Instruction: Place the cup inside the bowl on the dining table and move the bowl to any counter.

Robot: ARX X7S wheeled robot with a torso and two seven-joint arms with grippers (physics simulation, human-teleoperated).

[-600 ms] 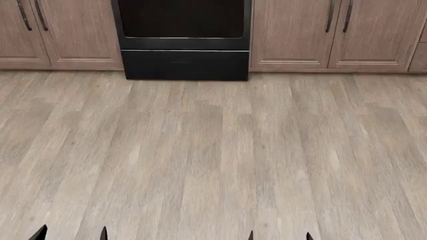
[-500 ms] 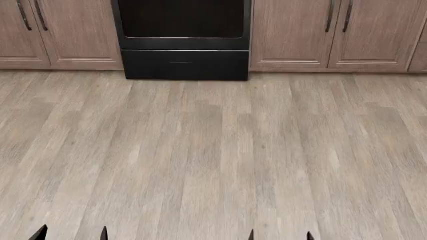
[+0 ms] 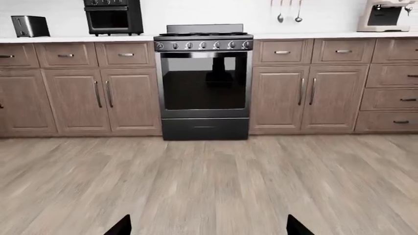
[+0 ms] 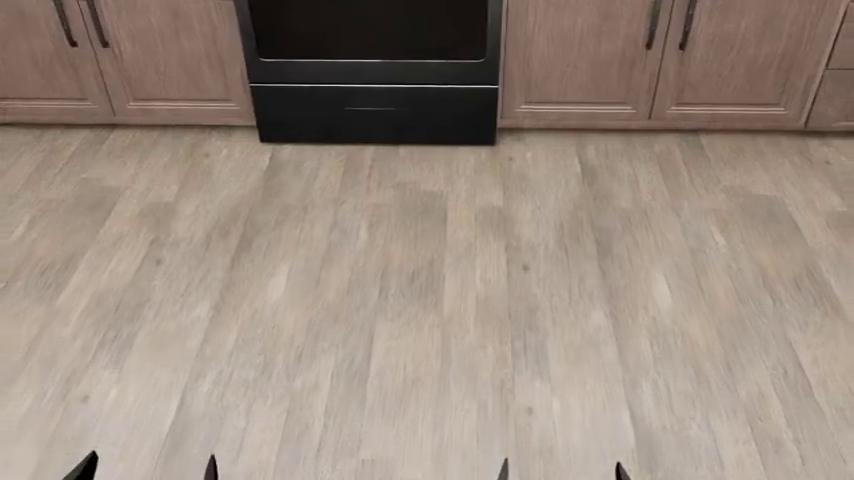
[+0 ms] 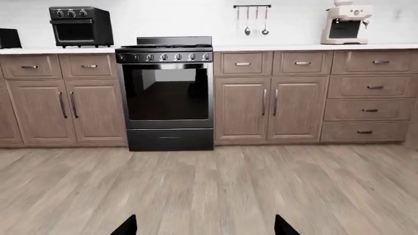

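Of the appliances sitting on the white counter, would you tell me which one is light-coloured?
The espresso machine right of the hanging utensils: cream-white, whereas the toaster oven and toaster left of the stove are black.

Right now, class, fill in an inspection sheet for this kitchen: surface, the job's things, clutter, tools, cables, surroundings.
Surface: white counter over wood cabinets; wood floor ahead.
Job's things: cup, bowl and dining table, nothing seen.
Clutter: toaster oven, coffee machine, toaster on the counter; utensils hanging on the wall.
Tools: left tool and right tool show only dark fingertips at the frame edge, spread apart, holding nothing.
Cables: nothing seen.
Surroundings: black stove between the cabinets.
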